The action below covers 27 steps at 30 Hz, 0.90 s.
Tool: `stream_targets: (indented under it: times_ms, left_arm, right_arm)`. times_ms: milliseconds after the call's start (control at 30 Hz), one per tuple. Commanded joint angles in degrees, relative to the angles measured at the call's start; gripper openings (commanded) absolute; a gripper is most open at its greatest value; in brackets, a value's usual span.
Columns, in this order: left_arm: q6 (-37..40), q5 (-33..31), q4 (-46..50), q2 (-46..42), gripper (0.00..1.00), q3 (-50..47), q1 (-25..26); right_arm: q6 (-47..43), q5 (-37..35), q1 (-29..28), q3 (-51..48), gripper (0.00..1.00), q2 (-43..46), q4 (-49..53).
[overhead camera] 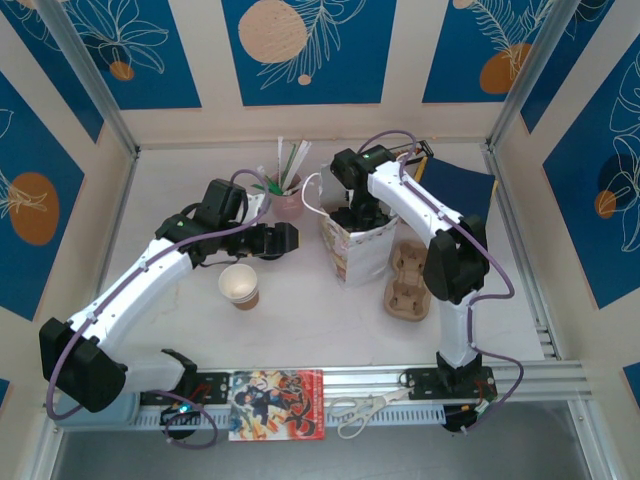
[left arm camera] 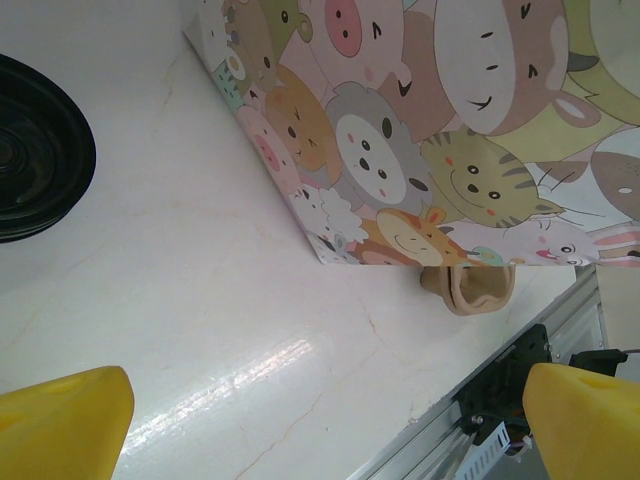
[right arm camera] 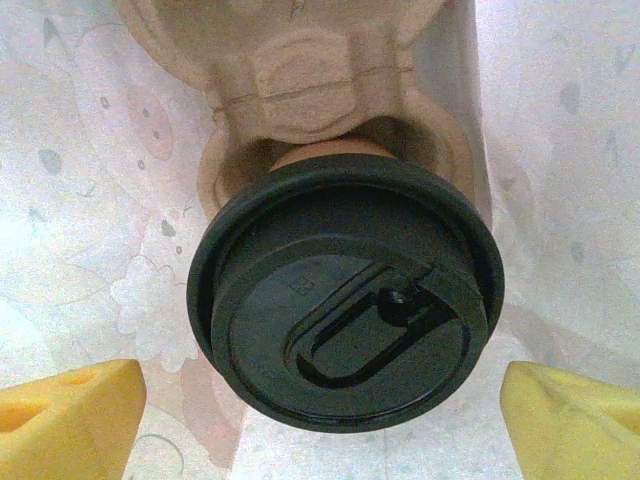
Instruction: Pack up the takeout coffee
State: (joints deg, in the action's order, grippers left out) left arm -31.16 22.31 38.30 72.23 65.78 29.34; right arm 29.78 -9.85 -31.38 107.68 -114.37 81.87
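Landmark: the cartoon-animal printed paper bag (overhead camera: 358, 250), standing open on the white table (overhead camera: 300, 330).

Your right gripper (right arm camera: 320, 420) is down inside the bag. Its yellow fingers are spread wide either side of a black round plastic lid (right arm camera: 345, 300), touching nothing and holding nothing. That lid caps a brown cup (right arm camera: 330, 152) seated in a beige moulded-pulp holder (right arm camera: 300, 70) inside the bag. So I'd judge one drink is packed.

Left of the bag, the small kraft-brown paper cup (overhead camera: 240, 285) with a cream inside stands upright on the table, open and unlidded. Your left gripper (left arm camera: 325, 425) hovers left of the bag too, jaws fully apart and empty. A loose black round lid (left arm camera: 35, 150) lies on the table near it.

Left to do, as I read it: lid that cup and get it into the bag. A second beige pulp carrier (overhead camera: 408, 282) lies just right of the bag, unused.

Hard to tell:
- Whether the open cup holds liquid.
- Whether the holder in the bag has a free slot; it's cut off at the frame top.
- The bag's interior from overhead, blocked by your right arm (overhead camera: 420, 215).
- The loose lid's full shape; it's cropped in the wrist view.
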Motion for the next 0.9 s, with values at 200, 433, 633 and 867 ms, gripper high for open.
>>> stream_targets:
  times_ms: [200,433,633,867]
  left_arm:
    - [0.0,0.5,-0.3,-0.6,1.0,-0.4,-0.7]
    - [0.1,-0.3,0.2,-0.3,1.0,-0.1,-0.7]
    - [0.2,-1.1,0.8,0.0,1.0,0.6,-0.7]
    - [0.1,-3.2,2.4,1.0,1.0,2.3,-0.7]
  right_arm:
    - [1.2,-0.3,-0.5,1.4,0.92,2.9,2.1]
    - [1.7,-0.4,-0.7,2.5,0.9,3.9,2.7]
    - [2.1,-0.7,-0.9,3.1,0.84,5.3,2.8]
    - [2.1,-1.6,-1.5,4.9,0.76,6.8,3.0]
